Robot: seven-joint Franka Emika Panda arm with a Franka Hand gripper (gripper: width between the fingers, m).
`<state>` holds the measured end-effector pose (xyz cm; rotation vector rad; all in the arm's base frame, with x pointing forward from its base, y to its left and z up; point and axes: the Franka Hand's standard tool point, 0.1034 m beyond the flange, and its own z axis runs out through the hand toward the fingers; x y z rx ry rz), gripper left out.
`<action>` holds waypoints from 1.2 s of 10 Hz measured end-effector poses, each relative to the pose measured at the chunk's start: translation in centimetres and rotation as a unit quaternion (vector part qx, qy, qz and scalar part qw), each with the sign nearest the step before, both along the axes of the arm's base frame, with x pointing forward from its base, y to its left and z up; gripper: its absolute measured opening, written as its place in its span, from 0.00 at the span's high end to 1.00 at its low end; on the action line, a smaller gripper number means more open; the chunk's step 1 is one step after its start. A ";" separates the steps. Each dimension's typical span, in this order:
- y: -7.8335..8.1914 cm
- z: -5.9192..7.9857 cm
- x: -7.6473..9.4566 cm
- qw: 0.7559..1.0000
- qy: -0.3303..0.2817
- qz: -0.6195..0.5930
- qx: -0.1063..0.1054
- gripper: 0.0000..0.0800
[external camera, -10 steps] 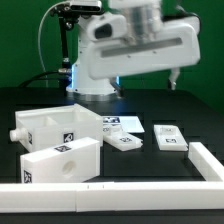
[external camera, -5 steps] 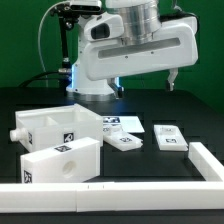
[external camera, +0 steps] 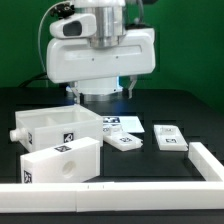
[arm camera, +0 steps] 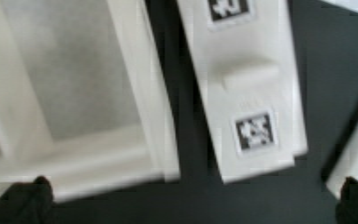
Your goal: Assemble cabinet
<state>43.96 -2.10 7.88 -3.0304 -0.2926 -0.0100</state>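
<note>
The cabinet parts lie apart on the black table. An open white box [external camera: 60,125] is at the exterior view's left, with a second boxy part [external camera: 60,160] in front of it. Two flat white tagged panels [external camera: 125,141] [external camera: 170,138] lie to their right. The arm's white wrist body [external camera: 100,50] hangs high above the table. In the wrist view my gripper [arm camera: 190,205] is open and empty, with only its dark fingertips [arm camera: 23,204] showing. A short way below it are a box wall [arm camera: 69,90] and a tagged flat panel [arm camera: 247,90].
The marker board [external camera: 115,122] lies behind the panels. A long low white rail [external camera: 110,192] runs along the front and turns back at the exterior view's right [external camera: 206,160]. The white robot base [external camera: 98,92] stands behind the parts.
The arm's wrist body has swung toward the exterior view's left and now faces the camera squarely. The cabinet parts have not moved.
</note>
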 end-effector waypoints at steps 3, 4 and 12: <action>-0.2 -0.2 -0.1 1.000 -0.004 0.009 -0.001 0.00; -0.9 -1.4 -1.2 0.999 -0.017 0.036 -0.011 0.00; -2.0 -6.0 -4.3 0.998 0.004 0.059 -0.015 0.12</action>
